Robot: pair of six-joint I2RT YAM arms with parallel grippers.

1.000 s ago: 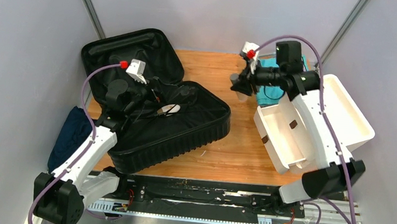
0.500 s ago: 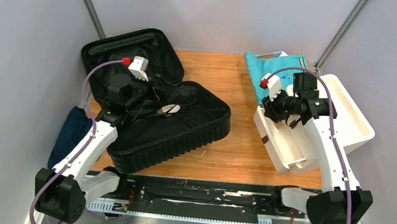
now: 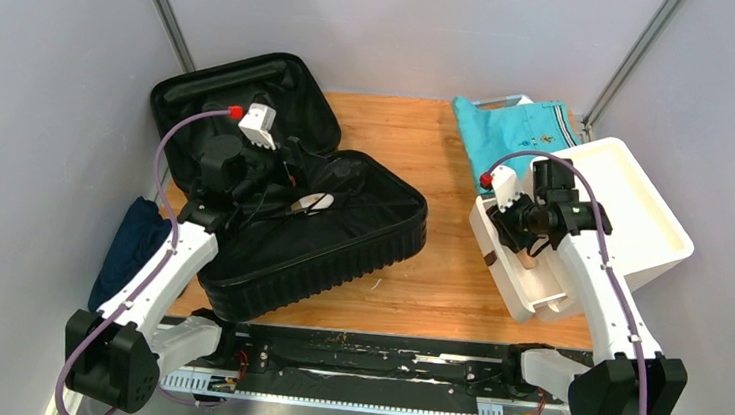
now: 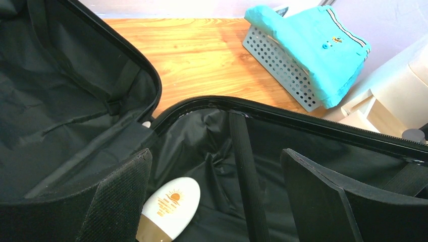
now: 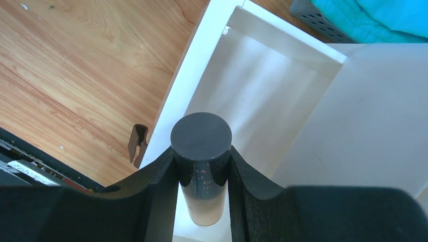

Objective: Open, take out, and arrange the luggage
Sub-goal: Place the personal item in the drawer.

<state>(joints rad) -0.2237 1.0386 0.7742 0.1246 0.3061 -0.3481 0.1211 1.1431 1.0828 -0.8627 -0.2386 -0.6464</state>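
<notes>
The white tube (image 4: 169,204) in the luggage (image 4: 323,136) runs off the lower edge.

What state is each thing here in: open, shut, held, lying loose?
luggage: open, lid folded back
left gripper: open, over the luggage
right gripper: shut on the bottle
bottle: held over the drawer
drawer: pulled open
sunscreen tube: lying inside the luggage
teal shirt: draped over the basket
</notes>
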